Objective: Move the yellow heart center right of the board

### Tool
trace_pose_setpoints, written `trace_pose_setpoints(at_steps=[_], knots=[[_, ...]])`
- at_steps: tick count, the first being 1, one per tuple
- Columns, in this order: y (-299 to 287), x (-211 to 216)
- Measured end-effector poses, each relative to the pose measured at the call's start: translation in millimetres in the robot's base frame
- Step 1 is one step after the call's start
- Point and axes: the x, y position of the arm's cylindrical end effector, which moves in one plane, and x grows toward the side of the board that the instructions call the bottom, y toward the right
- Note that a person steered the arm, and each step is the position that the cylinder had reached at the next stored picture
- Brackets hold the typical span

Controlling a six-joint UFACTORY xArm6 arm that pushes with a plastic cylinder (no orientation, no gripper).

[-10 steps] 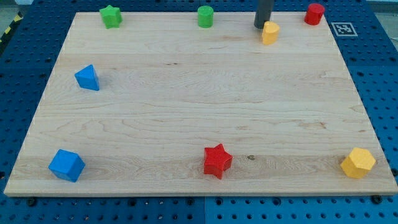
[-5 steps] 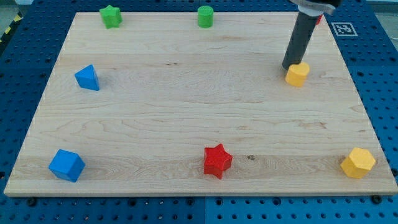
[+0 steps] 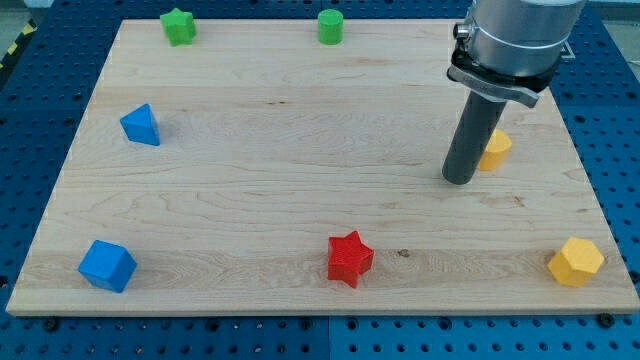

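With no jaws fitted, my tip [image 3: 459, 181] sits just left of the yellow heart [image 3: 494, 149], mid-right on the surface [image 3: 300, 200]. Risk: any rightward nudge could overshoot toward the edge.

yellow heart [image 3: 495, 149] pushed down-right — my tip [image 3: 459, 181] now lower-left beside it
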Motion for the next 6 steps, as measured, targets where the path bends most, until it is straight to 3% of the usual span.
trace_pose_setpoints(at_steps=[6], knots=[[43, -21]])
